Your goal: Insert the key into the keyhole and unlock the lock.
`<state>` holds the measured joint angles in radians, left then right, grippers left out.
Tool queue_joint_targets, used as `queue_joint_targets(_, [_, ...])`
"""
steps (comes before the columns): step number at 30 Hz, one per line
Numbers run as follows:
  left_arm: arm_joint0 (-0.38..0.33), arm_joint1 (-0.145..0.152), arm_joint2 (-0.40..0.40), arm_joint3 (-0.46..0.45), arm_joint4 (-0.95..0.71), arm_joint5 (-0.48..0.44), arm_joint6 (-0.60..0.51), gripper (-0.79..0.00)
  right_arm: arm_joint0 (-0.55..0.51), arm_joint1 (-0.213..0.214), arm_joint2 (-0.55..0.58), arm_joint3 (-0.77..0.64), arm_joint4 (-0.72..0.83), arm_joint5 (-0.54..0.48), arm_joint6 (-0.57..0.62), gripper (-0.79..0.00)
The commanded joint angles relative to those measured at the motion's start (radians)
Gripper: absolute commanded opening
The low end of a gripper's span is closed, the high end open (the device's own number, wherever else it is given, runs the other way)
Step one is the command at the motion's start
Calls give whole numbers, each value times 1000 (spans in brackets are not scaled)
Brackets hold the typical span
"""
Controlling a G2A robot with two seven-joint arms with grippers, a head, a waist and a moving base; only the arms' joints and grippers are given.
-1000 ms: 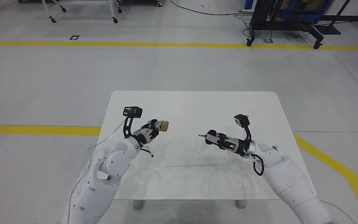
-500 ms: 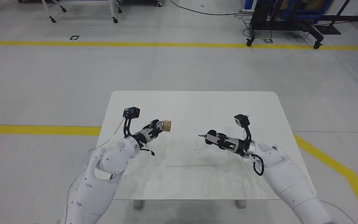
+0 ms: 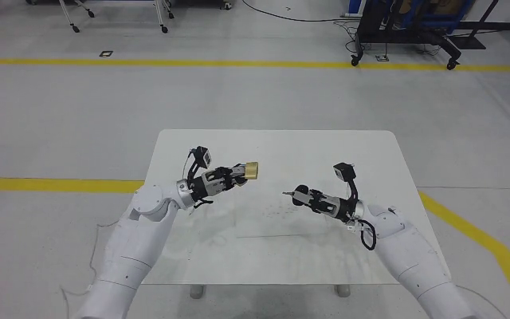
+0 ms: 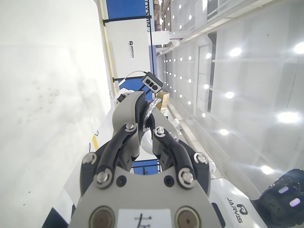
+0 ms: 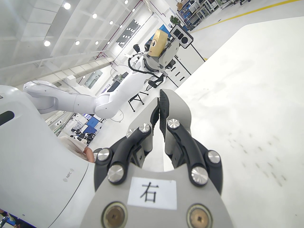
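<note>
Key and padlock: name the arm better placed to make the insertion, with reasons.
Right, probably. The right hand is shut on the key, its tip aimed across the gap at the padlock. The left hand grips the shackle, presenting the keyhole to it.

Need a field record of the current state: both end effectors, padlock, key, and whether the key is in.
left end effector: shut on the shackle of the padlock, held above the table
padlock: brass, off the table, keyhole facing the right arm
right end effector: shut on the key, above the table
key: tip points toward the padlock
gap: key and padlock apart
insertion: not yet done
</note>
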<state>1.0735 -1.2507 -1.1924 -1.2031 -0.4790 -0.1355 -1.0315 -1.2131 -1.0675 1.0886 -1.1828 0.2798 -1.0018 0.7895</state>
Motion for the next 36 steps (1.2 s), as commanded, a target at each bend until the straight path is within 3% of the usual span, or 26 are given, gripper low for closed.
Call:
queue_joint_targets(1, [-16, -1, 16, 31, 14, -11, -36, -785, 3, -7, -13, -3, 17, 28, -46, -785])
queue_joint_targets(8, [-79, -8, 55, 148, -22, -40, -172, -785, 89, -51, -100, 88, 60, 22, -123, -785])
queue_joint_targets(17, [-135, -21, 119, 222, 0, -78, -241, -785, 188, -111, -196, 189, 110, -10, -180, -785])
queue_joint_targets(26, [-164, -27, 144, 265, -4, -89, -259, -785, 216, -143, -239, 208, 136, -10, -130, -785])
queue_joint_targets(36, [-173, -29, 156, 279, -6, -82, -243, -785, 209, -140, -228, 203, 218, -10, 18, -785])
